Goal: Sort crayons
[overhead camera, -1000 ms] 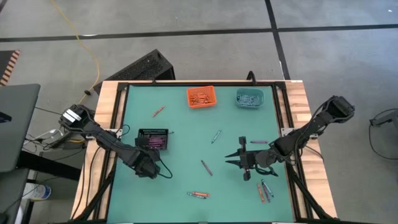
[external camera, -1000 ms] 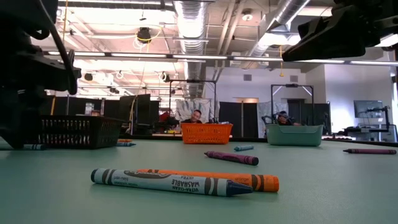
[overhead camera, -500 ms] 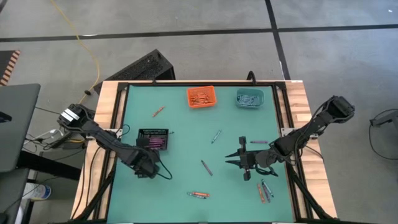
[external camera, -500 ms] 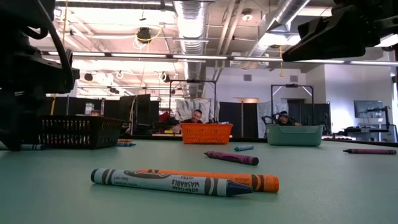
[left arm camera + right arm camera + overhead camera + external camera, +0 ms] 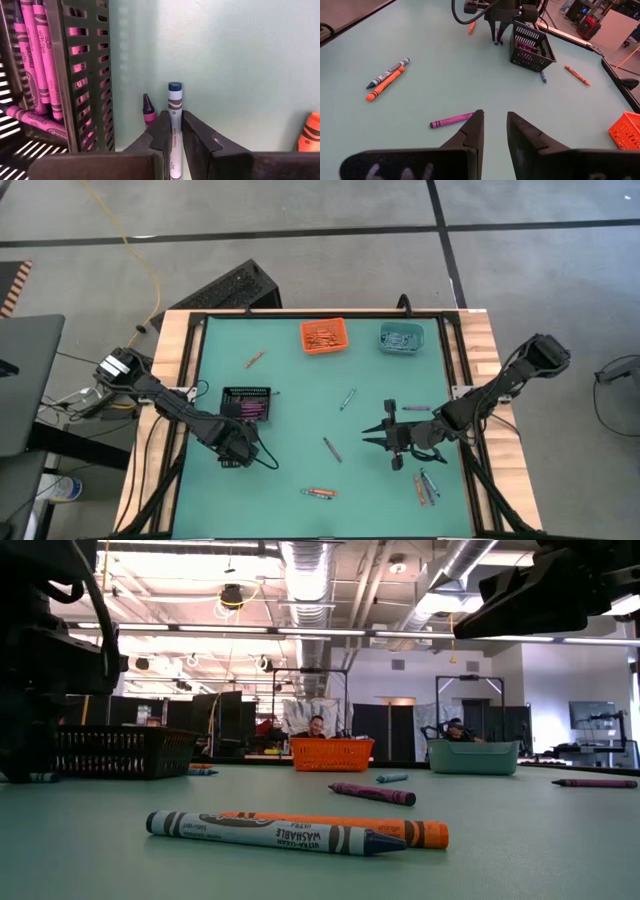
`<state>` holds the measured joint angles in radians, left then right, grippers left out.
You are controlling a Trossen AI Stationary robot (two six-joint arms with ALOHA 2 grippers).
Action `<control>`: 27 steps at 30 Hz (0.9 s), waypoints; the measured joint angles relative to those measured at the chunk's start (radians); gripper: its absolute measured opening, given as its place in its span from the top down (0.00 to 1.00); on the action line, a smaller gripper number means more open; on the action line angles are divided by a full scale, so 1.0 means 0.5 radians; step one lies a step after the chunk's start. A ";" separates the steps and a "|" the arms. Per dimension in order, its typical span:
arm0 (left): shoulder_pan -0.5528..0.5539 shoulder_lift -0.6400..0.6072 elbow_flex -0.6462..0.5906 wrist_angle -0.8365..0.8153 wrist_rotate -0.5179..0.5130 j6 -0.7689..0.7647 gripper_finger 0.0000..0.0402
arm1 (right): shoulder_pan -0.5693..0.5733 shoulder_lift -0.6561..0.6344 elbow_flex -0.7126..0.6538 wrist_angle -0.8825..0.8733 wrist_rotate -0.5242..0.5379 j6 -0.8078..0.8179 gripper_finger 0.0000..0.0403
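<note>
From above, we see the left gripper low over the green table, just beside the black bin, on its near side. The right gripper hovers well apart over the table's right half, with loose crayons scattered between them and an orange bin and teal bin at the far edge.

At table height, a blue crayon and an orange crayon lie touching in front; the left arm is only a dark mass at the picture's edge, so we cannot judge its grip from here.

Through the left wrist camera, the fingers are pinched onto a blue-tipped crayon lying beside the black bin, which holds pink crayons; a purple crayon lies alongside.

Through the right wrist camera, the fingers stand slightly apart and hold nothing, above a purple crayon.
</note>
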<state>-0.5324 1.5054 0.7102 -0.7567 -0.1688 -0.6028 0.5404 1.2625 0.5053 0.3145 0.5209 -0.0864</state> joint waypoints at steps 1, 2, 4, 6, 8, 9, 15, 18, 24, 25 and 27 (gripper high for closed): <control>0.006 -0.001 -0.005 0.027 0.002 0.019 0.94 | 0.000 0.000 0.000 0.000 0.000 0.000 0.79; 0.016 -0.003 -0.019 0.067 0.012 0.040 0.94 | 0.000 0.000 0.000 -0.001 0.000 0.000 0.79; 0.046 -0.011 -0.051 0.151 0.059 0.069 0.95 | 0.000 0.000 0.000 0.000 0.000 0.000 0.79; 0.077 -0.013 -0.075 0.196 0.106 0.069 0.96 | 0.000 0.000 0.000 0.000 0.000 0.000 0.79; 0.101 -0.014 -0.065 0.162 0.135 0.046 0.96 | 0.000 0.000 0.000 0.000 0.000 0.000 0.79; 0.111 -0.011 -0.049 0.134 0.150 0.044 0.96 | 0.000 0.000 0.000 0.000 0.000 0.000 0.79; 0.121 -0.142 0.194 0.070 0.148 0.229 0.97 | -0.005 0.000 0.000 0.009 0.000 -0.001 0.79; 0.125 -0.232 0.316 0.130 0.027 0.379 0.97 | -0.028 0.004 -0.001 0.056 -0.001 0.001 0.79; 0.119 -0.443 0.385 0.906 -0.548 0.701 0.97 | -0.126 0.005 -0.012 0.187 -0.244 0.014 0.79; 0.119 -0.452 0.351 1.139 -0.602 0.800 0.97 | -0.152 0.009 -0.020 0.245 -0.334 0.003 0.79; 0.126 -0.449 0.272 1.667 -0.612 1.022 0.97 | -0.200 0.059 -0.045 0.449 -0.499 -0.058 0.79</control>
<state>-0.4692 1.2811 0.8460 0.0767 -0.4745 -0.0916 0.4404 1.2922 0.4829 0.5392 0.2715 -0.1152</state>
